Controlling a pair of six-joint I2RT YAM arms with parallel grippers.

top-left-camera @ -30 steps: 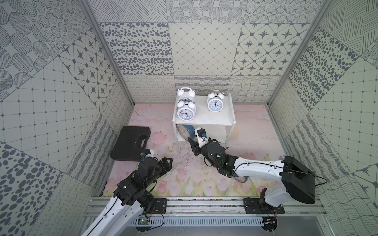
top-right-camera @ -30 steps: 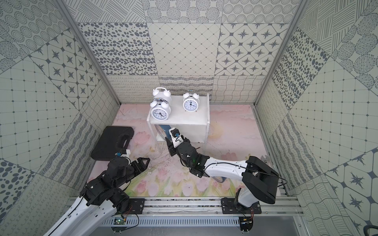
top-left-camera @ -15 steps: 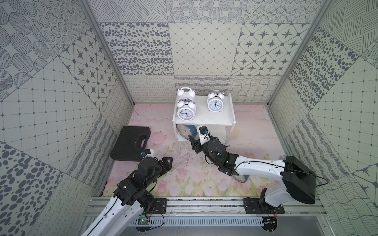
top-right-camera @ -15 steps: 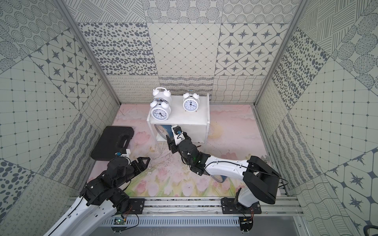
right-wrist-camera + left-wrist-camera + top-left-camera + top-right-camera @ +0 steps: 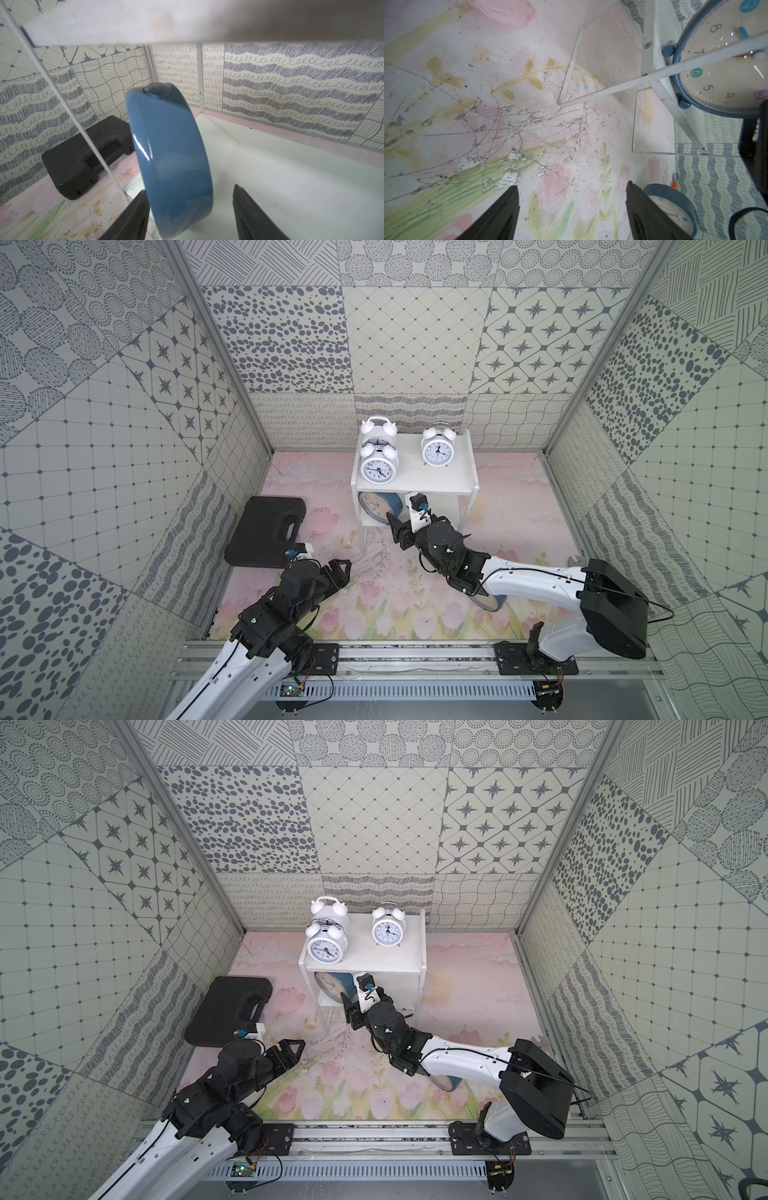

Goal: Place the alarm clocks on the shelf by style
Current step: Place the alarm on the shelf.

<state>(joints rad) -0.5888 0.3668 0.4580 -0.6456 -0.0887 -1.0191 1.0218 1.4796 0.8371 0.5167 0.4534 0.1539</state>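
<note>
The white shelf (image 5: 453, 477) (image 5: 399, 957) stands at the back. Three white twin-bell alarm clocks (image 5: 376, 467) (image 5: 376, 429) (image 5: 436, 448) sit on its top tier. A blue-cased clock (image 5: 380, 506) (image 5: 170, 149) stands on edge on the lower tier (image 5: 270, 166). My right gripper (image 5: 404, 523) (image 5: 189, 189) is open around it, with a clear gap on one side. A second blue clock (image 5: 488, 601) (image 5: 675, 209) lies on the floor, partly under my right arm. My left gripper (image 5: 340, 570) (image 5: 572, 185) hangs open and empty over the floor mat.
A flat black case (image 5: 266, 531) (image 5: 83, 155) lies on the floor left of the shelf. The shelf's thin legs (image 5: 591, 97) stand just ahead of my left gripper. Patterned walls close in the floor on three sides.
My right gripper spread its jaws around the blue clock on the lower tier, so the clock now stands free there. The left arm has not moved.
</note>
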